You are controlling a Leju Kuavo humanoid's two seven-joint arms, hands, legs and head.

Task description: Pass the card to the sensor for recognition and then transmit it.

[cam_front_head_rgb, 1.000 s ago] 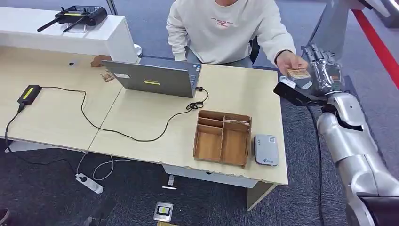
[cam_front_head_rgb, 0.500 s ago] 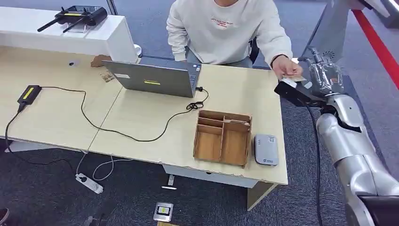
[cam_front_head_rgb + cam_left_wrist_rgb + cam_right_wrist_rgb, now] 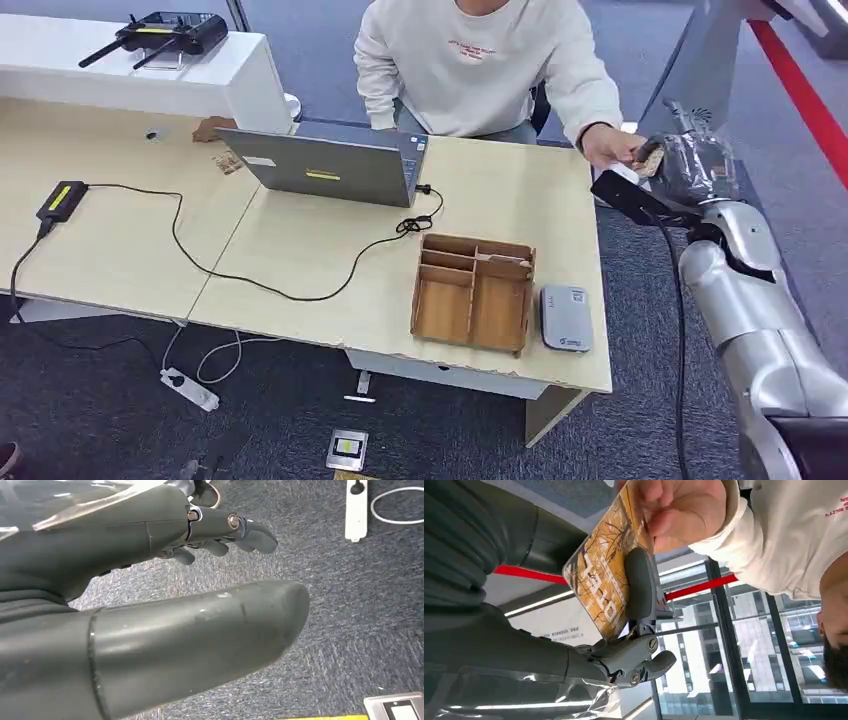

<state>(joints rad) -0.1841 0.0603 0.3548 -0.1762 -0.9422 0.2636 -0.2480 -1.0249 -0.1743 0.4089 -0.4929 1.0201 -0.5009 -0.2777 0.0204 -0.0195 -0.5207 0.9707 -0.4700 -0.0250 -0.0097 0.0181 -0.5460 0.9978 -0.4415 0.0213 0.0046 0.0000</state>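
I see the card (image 3: 606, 577), yellow-brown with white printed lettering, at the far right of the scene, just past the right edge of the surface (image 3: 300, 250). My right hand (image 3: 690, 165) has its fingers (image 3: 639, 582) pressed against the card's face with the thumb behind it, so the card is pinched. A person's hand (image 3: 610, 148) grips the same card at its other end; the person, in a white sweatshirt, sits at the far side of the surface.

My left hand (image 3: 165, 595) hangs over the floor, fingers loosely apart, holding nothing.

The surface is a pale wood-grain desk made of two joined tops. Near its right front corner lies a small grey card reader (image 3: 566, 318), flat, just right of a wooden tray (image 3: 474, 292) with several compartments. Further back an open grey laptop (image 3: 325, 165) faces the person. A black cable (image 3: 250, 275) winds from the laptop across the surface to a small black box with a yellow stripe (image 3: 62, 200) on the left. At the far left, a raised white counter (image 3: 150, 75) carries a black device with antennas (image 3: 160, 33).

The floor (image 3: 120, 420) is dark grey-blue carpet. A white power strip (image 3: 190, 390) lies on it under the front edge of the surface. A red barrier band is stretched above the floor at the far right.
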